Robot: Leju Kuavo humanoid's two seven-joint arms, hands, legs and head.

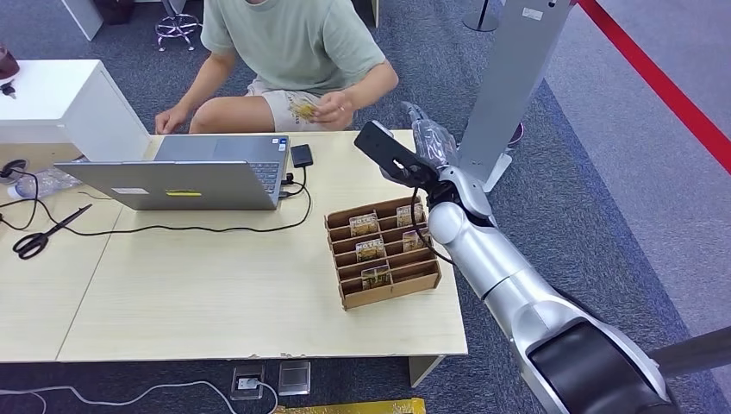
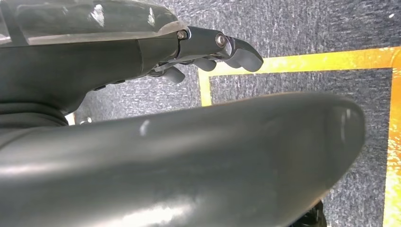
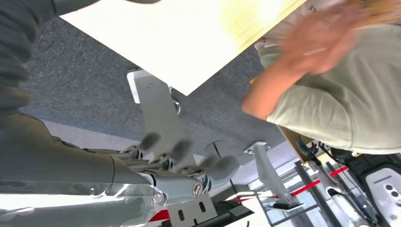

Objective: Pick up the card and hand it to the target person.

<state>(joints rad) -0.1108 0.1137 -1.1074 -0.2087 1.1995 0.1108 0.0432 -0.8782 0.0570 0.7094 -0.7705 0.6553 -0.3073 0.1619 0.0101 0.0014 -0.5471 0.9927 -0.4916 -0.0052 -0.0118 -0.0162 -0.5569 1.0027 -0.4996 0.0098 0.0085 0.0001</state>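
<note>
The card (image 1: 303, 109) appears already passed over: a yellowish card sits in the person's hand (image 1: 332, 107), upper centre of the head view. The right hand (image 1: 428, 142), raised right of centre, holds nothing, fingers loosely spread. The left hand (image 2: 208, 49) hangs empty, fingers curled.

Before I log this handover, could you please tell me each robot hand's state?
Left robot hand: holds nothing, fingers loosely curled.
Right robot hand: open, empty.
</note>
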